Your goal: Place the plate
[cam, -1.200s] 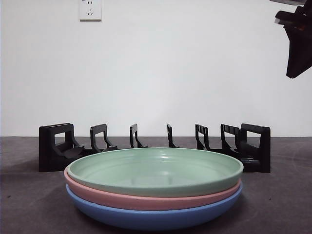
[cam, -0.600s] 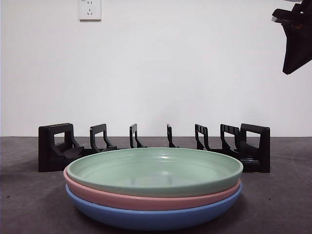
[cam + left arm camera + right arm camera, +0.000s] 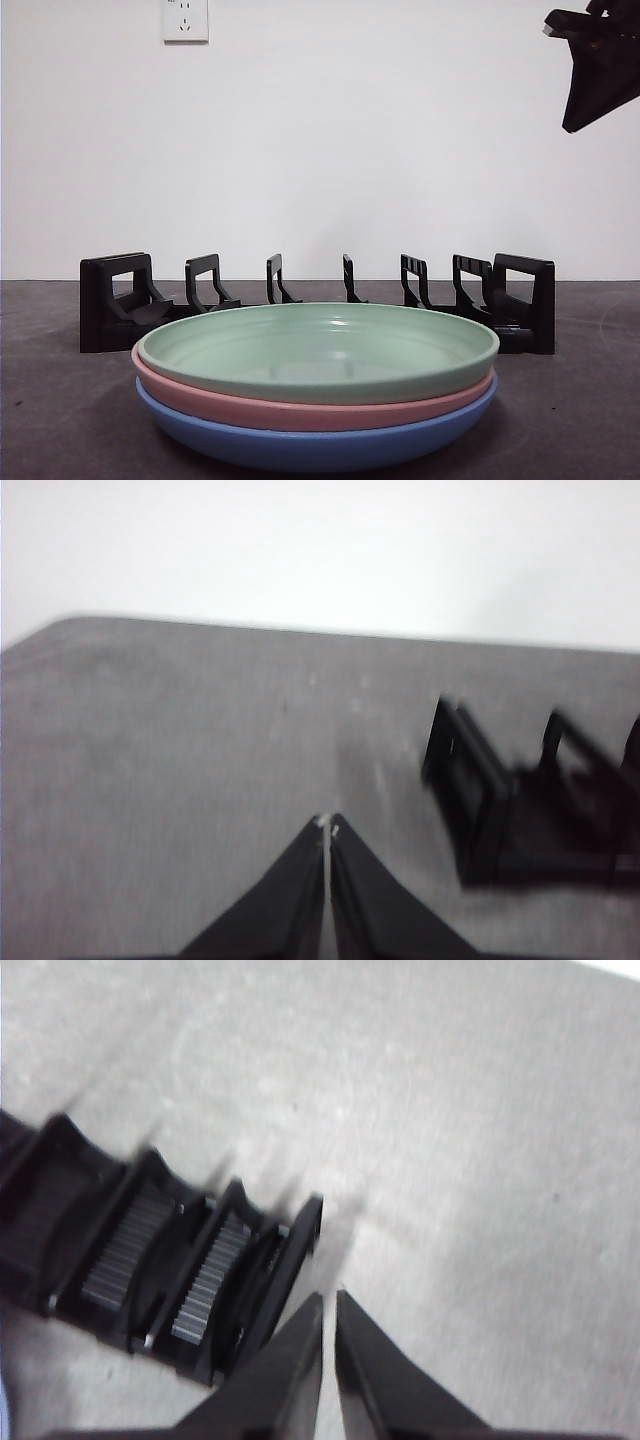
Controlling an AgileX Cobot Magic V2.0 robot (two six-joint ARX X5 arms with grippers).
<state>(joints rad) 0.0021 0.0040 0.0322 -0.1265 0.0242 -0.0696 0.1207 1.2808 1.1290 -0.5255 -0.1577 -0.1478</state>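
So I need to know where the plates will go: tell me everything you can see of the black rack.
The black rack looks like matte plastic: a long low base with upright dividers, open loops with ribbed inner faces, and a taller block at each end. It sits flat on the dark table, behind the stacked plates, which hide its lower middle. Every slot in view holds nothing, and neither gripper touches it.
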